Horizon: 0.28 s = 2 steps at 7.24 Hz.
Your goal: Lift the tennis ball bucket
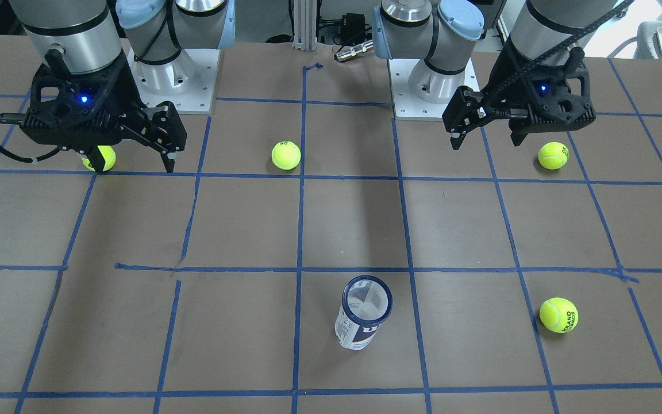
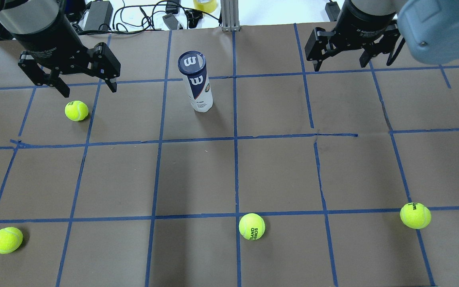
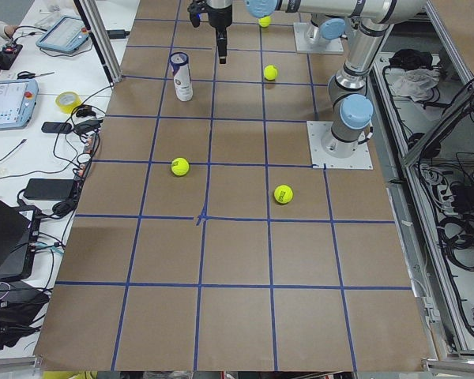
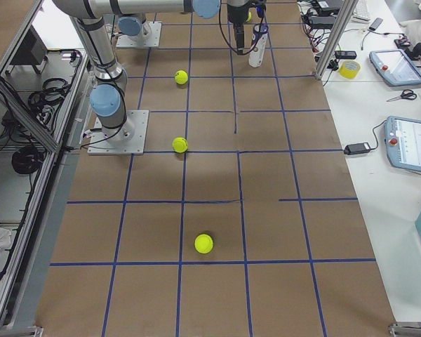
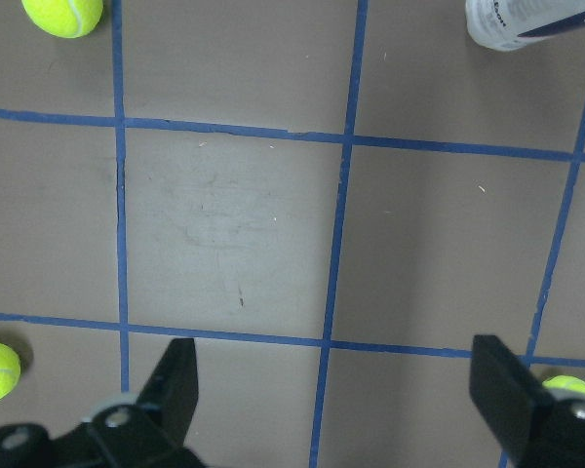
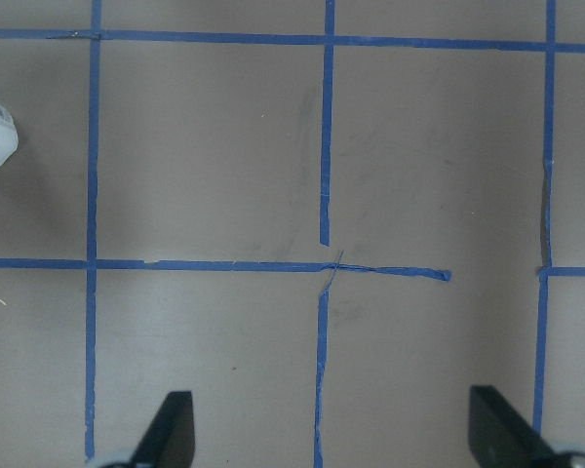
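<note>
Nearest to the operators' edge of the table [image 1: 222, 339], which is covered with brown paper and a grid of blue tape, the tennis ball bucket [image 1: 362, 313] stands upright in a middle square. Its dark blue rim is on top and the white and blue label goes around its side. Nothing touches it. One tennis ball [image 1: 558, 314] lies in the same row, well apart from it, toward the robot's left side. Farther back three more balls lie across the table: a middle ball [image 1: 285, 155], a ball on the robot's left [image 1: 553, 155], and a half-hidden ball [image 1: 100, 158] behind the right gripper [image 1: 133, 164]. The two grippers hang between this far row and the bucket's row. The left gripper [image 1: 486, 140] has its fingers spread wide with nothing between them, and the right gripper is spread in the same way and also empty. The bucket is well apart from both, closer to the operators' edge than either one, and sideways it sits between them. In the left wrist camera only its lower end shows, at the top right corner, far ahead of the fingertips. In the right wrist camera a small white piece of it shows at the left edge.
</note>
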Available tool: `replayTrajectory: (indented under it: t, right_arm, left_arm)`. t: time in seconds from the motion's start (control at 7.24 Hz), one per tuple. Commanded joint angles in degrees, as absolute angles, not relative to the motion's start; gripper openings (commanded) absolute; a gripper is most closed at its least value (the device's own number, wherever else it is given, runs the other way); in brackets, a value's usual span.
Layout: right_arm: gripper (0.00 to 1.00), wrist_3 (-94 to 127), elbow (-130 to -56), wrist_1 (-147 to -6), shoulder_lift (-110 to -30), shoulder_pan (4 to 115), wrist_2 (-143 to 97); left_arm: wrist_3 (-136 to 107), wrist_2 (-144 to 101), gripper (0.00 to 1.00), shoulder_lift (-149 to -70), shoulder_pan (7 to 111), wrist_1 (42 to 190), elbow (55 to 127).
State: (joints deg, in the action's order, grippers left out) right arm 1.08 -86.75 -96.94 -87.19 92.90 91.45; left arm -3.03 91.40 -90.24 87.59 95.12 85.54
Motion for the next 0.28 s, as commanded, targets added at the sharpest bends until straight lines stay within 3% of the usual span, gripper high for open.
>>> replayTrajectory:
  t: [0.0,0.14]
  right_arm:
    - [1.00,1.1,-86.7,-96.9,-87.2,92.9,91.4]
    - [1.00,1.1,-86.7,-96.9,-87.1,92.9,91.5]
  left_arm:
    - [-2.9,91.4,1.00,-90.0,87.5,94.7,85.9]
    - [-2.9,91.4,1.00,-89.9,87.5,94.7,85.9]
